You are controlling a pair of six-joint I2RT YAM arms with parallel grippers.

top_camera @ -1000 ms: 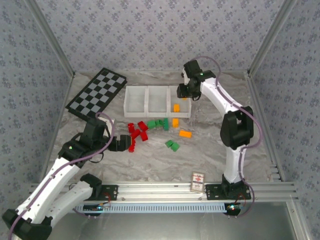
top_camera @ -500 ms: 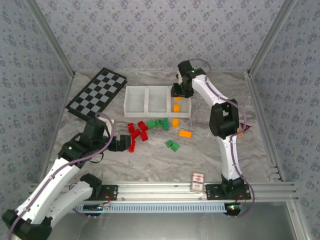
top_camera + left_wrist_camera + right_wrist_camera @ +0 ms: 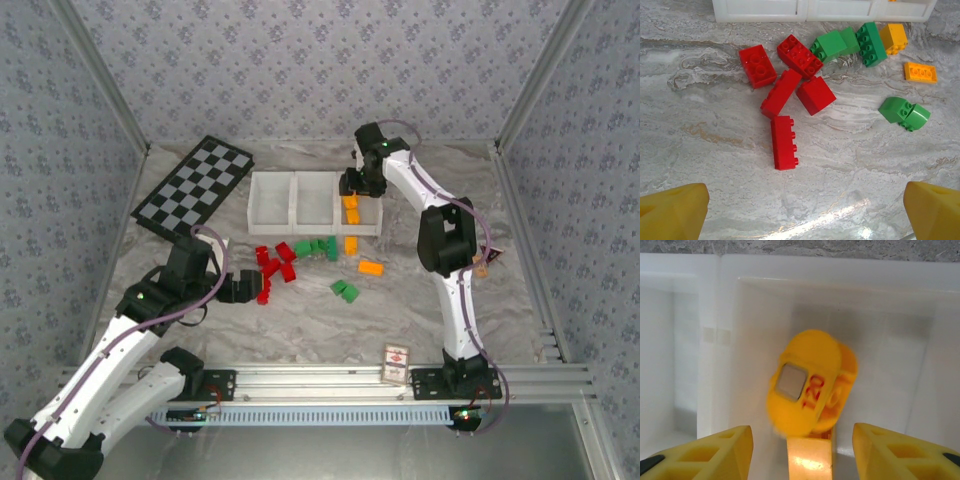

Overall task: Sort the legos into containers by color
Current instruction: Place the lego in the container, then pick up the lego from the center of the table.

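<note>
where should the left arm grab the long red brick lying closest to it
Take the long red brick at mid-length, across its two long sides, coming straight down. It lies on its side, studs pointing sideways, with bare table along both long sides.

Overhead and close wrist views; shared legos point(image 3: 785, 142)
</note>
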